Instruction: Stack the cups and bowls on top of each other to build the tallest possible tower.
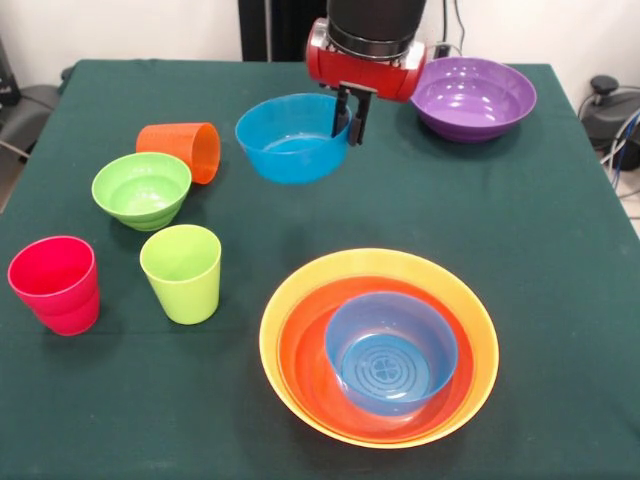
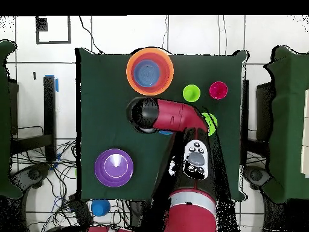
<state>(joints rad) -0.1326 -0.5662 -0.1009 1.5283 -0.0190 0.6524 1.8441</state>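
Now, claw and bowl: the gripper [image 1: 354, 120] hangs at the right rim of the loose blue bowl [image 1: 292, 138]; its two dark fingers stand close together, one seems inside the wall and one outside, so I judge it pinches the rim
Bowl position: near the far edge of the table [image 1: 560, 250], a little left of the middle of that edge; it is held in the air, mouth up, and the claw is at its side toward the purple bowl [image 1: 473, 97]
Direction of the coming move: the nested stack lies toward the near edge and slightly right of the claw; yellow-orange bowl [image 1: 300, 300] outside, red-orange bowl [image 1: 305, 350] in it, second blue bowl [image 1: 390, 352] innermost; probably the held bowl must travel that way
Overhead view: the red arm [image 2: 175, 115] covers the claw and the loose blue bowl; the stack [image 2: 149, 70] shows beyond it
Other pieces: orange cup [image 1: 182, 149] lies on its side, long axis about parallel to the far edge, mouth to the right; green bowl [image 1: 141, 188], lime cup [image 1: 182, 272] and red cup [image 1: 55, 283] stand upright toward the left edge
Materials: smooth glossy plastic, thin rims, round tapered walls; the cloth is dark green and matte
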